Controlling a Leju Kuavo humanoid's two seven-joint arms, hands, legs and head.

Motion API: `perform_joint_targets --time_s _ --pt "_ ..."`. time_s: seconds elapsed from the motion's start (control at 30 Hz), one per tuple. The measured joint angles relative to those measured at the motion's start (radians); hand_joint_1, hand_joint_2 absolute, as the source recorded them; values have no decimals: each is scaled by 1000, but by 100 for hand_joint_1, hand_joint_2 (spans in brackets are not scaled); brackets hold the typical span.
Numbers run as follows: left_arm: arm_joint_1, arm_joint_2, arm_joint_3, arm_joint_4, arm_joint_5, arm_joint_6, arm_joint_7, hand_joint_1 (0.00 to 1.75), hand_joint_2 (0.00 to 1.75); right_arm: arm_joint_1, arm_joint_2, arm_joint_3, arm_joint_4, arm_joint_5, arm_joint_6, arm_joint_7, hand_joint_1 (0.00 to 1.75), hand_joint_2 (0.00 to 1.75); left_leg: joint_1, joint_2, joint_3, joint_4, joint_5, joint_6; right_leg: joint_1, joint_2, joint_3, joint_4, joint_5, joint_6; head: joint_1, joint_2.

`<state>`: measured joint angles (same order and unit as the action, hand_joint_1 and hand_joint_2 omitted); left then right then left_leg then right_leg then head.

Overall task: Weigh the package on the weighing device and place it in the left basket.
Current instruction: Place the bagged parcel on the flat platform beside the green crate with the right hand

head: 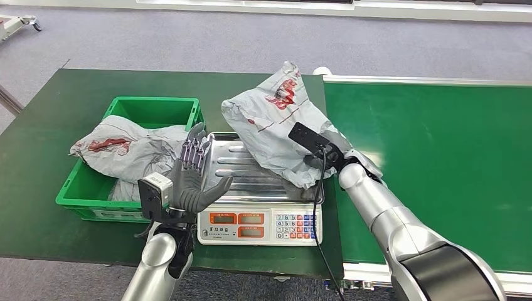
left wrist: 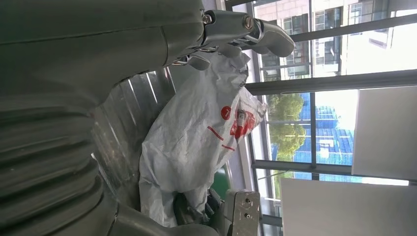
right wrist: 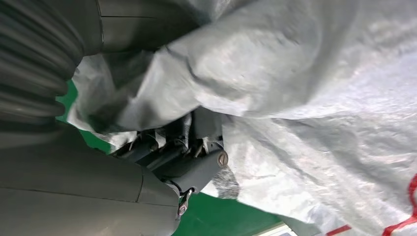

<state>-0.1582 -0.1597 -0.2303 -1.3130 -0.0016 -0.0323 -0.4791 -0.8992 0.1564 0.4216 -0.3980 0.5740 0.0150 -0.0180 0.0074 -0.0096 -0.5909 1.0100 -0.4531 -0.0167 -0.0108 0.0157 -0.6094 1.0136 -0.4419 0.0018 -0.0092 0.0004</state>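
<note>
The package (head: 276,122), a crumpled grey plastic mailer with red printing, stands tilted over the right side of the scale (head: 260,227), its lower edge on or just above the steel weighing tray (head: 235,164); contact with the tray cannot be confirmed from the head view. The right hand (head: 329,157) grips the package at its lower right edge. In the right wrist view the fingers (right wrist: 196,162) are closed into the grey plastic, with folds of the bag bunched over them.

The left hand (head: 191,179) is raised upright at the front left of the tray, palm turned toward the package, fingers spread and thumb extended. It holds nothing and is apart from the package.

The green basket (head: 154,110) sits on the table just left of the scale. A second grey bag (head: 128,150) with red printing lies in it, draped over the left rim. The green conveyor belt (head: 439,157) runs along the right side.
</note>
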Motion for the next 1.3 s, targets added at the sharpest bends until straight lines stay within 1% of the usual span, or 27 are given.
perform_joint_targets --time_s 0.07,0.23,0.33,0.47,0.7,0.93,1.3 --pt "0 0 0 0 -1 4 0 0 175 2 0 2 -4 8 -17 -2 175 175 0 0 0 0 0 0 0 0 0 0 0 0 0 0" --pt "7 0 0 -4 -4 20 -4 0 175 3 1 25 -27 50 -94 -8 175 175 0 0 -1 0 0 0 0 0 0 0 0 0 0 0" --pt "16 0 0 -8 -8 30 -9 0 175 8 9 44 -59 75 -117 -25 175 175 0 0 -1 0 0 0 0 0 0 0 0 0 0 0" --pt "24 0 0 -9 -12 39 -19 0 175 25 30 85 -120 106 -96 -45 175 175 0 0 -1 0 0 0 0 0 -1 0 0 0 0 0" --pt "41 -5 1 -27 -24 48 -29 0 175 74 72 206 -228 121 -28 -52 175 175 1 0 -2 0 0 0 1 0 -1 0 -1 -1 0 0" --pt "51 -5 11 -48 -31 51 -29 0 175 106 77 284 -301 82 -16 -71 175 175 0 0 -2 0 0 0 0 0 -2 0 -1 -1 0 0" --pt "51 -6 12 -49 -35 50 -33 0 175 117 76 334 -353 53 -12 -82 175 175 0 0 -2 0 0 0 1 0 -2 0 -1 -1 0 0"
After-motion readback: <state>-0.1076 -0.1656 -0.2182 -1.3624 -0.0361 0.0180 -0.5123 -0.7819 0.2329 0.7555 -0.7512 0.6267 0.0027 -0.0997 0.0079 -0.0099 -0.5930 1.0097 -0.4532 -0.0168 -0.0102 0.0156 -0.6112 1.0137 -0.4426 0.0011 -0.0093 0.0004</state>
